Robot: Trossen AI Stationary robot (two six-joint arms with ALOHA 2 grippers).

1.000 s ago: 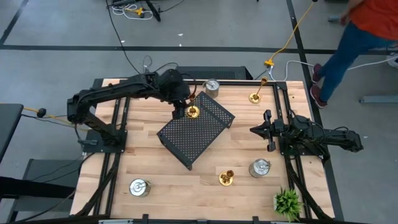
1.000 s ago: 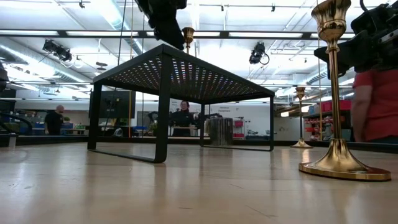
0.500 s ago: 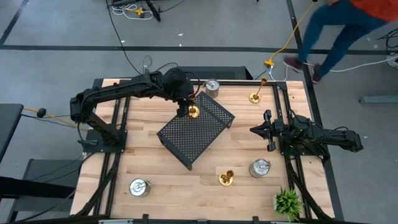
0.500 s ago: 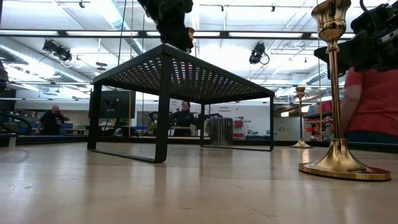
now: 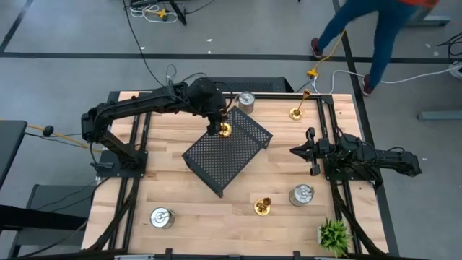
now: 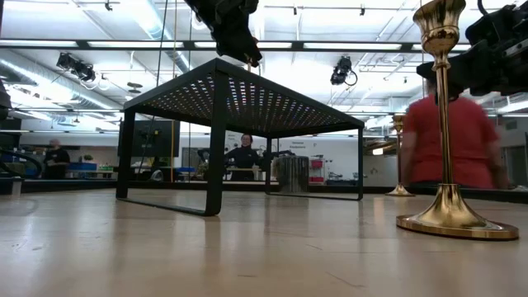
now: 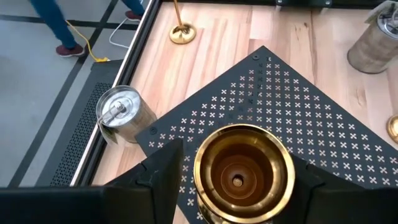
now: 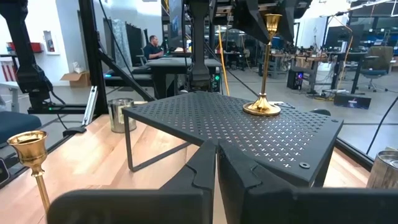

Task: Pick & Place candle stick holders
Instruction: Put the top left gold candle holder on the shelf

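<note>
While the left gripper (image 5: pixel 219 124) hung over the far corner of the raised black perforated metal tray (image 5: pixel 220 162), a tall gold brass candle stick holder with a round base (image 5: pixel 224 130) stood upright on that tray directly beneath it. In the left wrist view the holder's open cup (image 7: pixel 244 172) sat between the two dark fingers (image 7: pixel 163 169), which stood about half apart on either side of it; whether they pressed on the metal could not be told. The right wrist view showed the base (image 8: pixel 262 108) resting flat on the perforated surface (image 8: pixel 236 127), with nothing else on the tray.

The right gripper (image 5: pixel 312 152) waited at the right side of the wooden table (image 5: pixel 180 195), its fingers closed together and empty.

On the table itself stood the other holders: a second gold one (image 5: pixel 296 113) at the far right edge, a third gold one (image 5: pixel 263 206) near the front, a squat silver one (image 5: pixel 245 100) just beyond the tray, another silver one (image 5: pixel 301 194) beside the third gold one, and a last silver one (image 5: pixel 162 217) at the front left.
</note>
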